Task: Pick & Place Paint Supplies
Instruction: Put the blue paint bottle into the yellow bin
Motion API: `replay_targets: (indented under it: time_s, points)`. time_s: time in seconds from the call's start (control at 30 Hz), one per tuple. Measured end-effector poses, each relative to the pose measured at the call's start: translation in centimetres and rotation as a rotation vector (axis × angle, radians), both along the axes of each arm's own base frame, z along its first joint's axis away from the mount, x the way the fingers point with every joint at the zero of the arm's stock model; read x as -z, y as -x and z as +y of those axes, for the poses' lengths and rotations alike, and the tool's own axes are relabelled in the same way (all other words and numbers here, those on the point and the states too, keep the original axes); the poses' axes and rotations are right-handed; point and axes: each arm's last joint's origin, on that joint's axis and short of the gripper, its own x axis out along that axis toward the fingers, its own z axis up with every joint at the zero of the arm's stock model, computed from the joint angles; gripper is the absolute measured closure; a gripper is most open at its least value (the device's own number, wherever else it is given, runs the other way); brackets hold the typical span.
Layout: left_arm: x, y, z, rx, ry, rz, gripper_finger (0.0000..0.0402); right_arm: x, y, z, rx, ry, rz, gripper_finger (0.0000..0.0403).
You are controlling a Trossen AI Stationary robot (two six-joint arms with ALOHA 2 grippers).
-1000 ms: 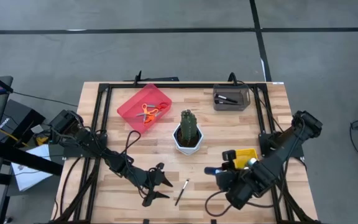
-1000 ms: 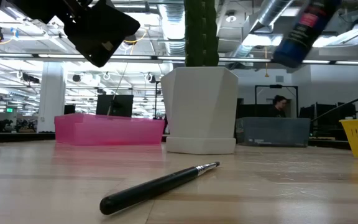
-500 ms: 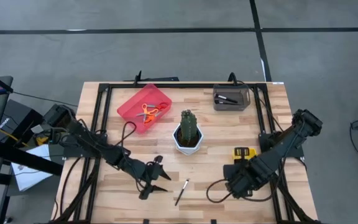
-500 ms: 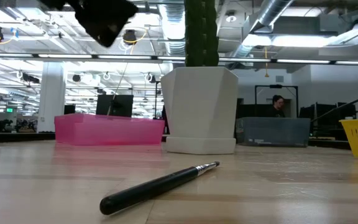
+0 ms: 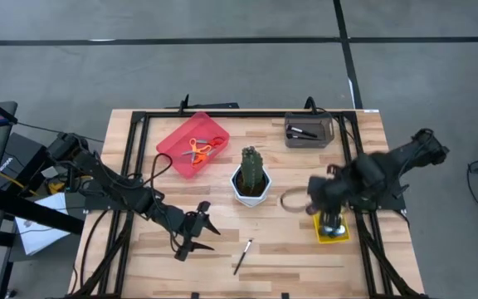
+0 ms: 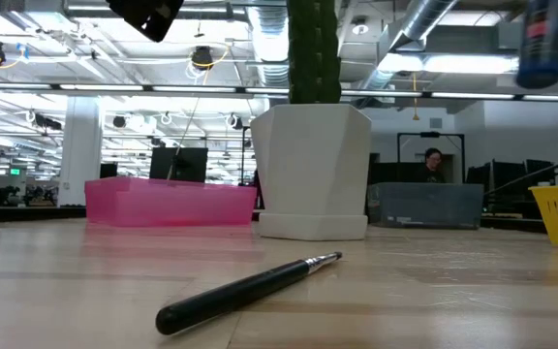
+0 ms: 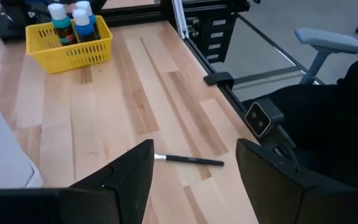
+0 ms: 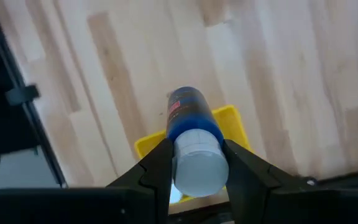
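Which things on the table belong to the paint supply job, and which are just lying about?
Job:
blue paint bottle held in the right gripper above the yellow basket
bottles in basket
paintbrush on the table
grey bin
left gripper

Lying about:
cactus in a white pot
orange scissors in the pink tray

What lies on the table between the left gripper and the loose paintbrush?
Nothing: bare wood separates the open left gripper from the paintbrush, as the high view shows; the left wrist view shows the same, brush beyond its fingers.

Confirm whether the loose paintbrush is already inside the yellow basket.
No, the paintbrush lies on the bare wooden table, well apart from the yellow basket.
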Motion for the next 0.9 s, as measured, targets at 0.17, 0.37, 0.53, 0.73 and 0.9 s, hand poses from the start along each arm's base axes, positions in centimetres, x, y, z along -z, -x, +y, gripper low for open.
replay_targets:
  time_s: [0.17, 0.37, 0.53, 0.73, 0.9]
  points:
    - [0.0, 0.0, 0.0, 0.012, -0.025, -0.006, 0.0179, -0.8, 0.5, -3.1, 0.086, -0.047, 0.022, 0.0292]
    - [0.1, 0.0, 0.2, 0.007, -0.028, -0.001, 0.0179, -0.6, 0.1, -5.2, 0.140, -0.097, 0.062, 0.0292]
    - [0.1, 0.0, 0.1, 0.002, -0.016, 0.007, 0.0179, 1.6, -0.5, -5.2, 0.142, -0.087, 0.144, 0.0292]
    - [0.2, 0.0, 0.1, -0.007, 0.003, 0.023, 0.0179, 4.2, -1.2, -4.4, 0.093, -0.103, 0.155, 0.0292]
    - [0.2, 0.0, 0.1, -0.017, 0.021, 0.030, 0.0179, 6.0, -0.9, -4.0, 0.105, -0.091, 0.212, 0.0292]
